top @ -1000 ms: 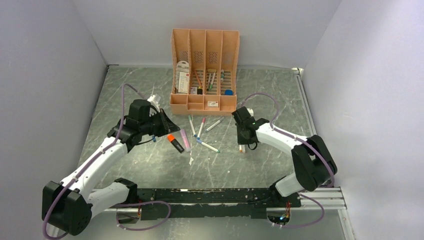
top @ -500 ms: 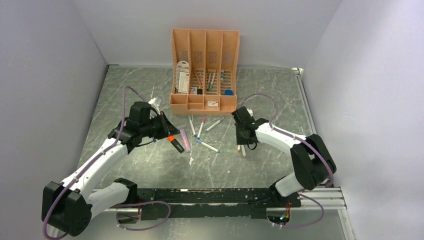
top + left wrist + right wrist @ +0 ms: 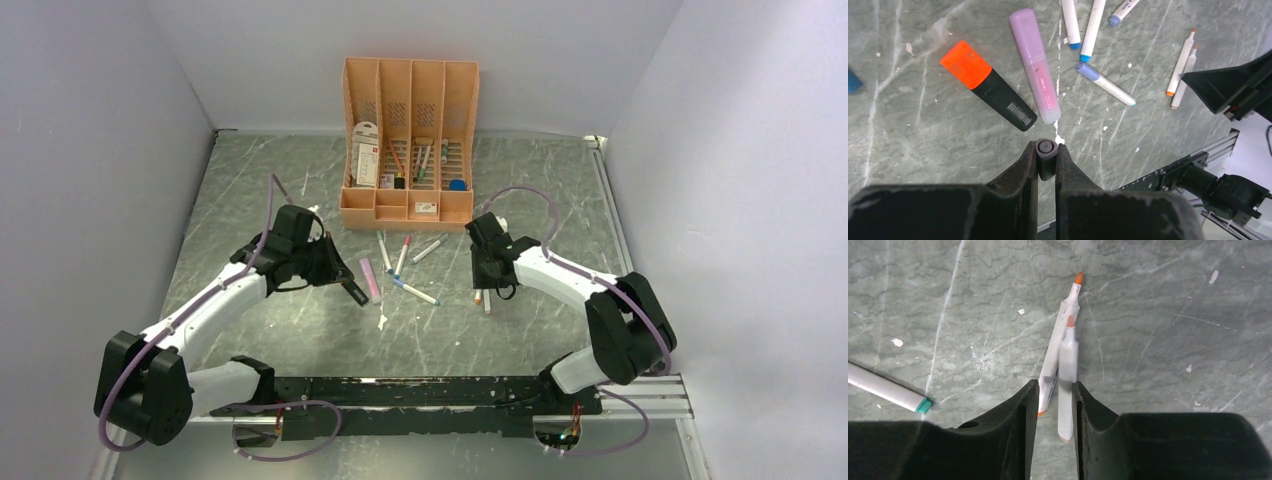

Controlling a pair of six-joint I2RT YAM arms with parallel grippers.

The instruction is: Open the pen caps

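Left gripper (image 3: 1046,152) is clamped on a small grey cylinder (image 3: 1046,147), seen end-on; whether it is a cap or a pen end I cannot tell. Just ahead of its fingertips lie a pink highlighter (image 3: 1034,71) and, beside it, a black highlighter (image 3: 1004,99) with its orange cap (image 3: 966,64) on; the two nearly meet at their near ends. Past the pink one a slim white marker (image 3: 1110,88) with a blue cap (image 3: 1088,71) lies slantwise, and three more slim markers (image 3: 1093,27) fan out beyond. A loose blue piece (image 3: 852,81) shows at the left edge.

The right gripper (image 3: 1054,390) hangs low over the grey table (image 3: 300,330), jaws a little apart and closed on nothing. Under the gap lie two white markers side by side, both uncapped with bare orange tips: one sharp (image 3: 1060,325), one blurred (image 3: 1067,370). A teal-ended marker (image 3: 885,387) lies off to the left. The peach organizer (image 3: 408,140) stands at the back, well apart from both arms.
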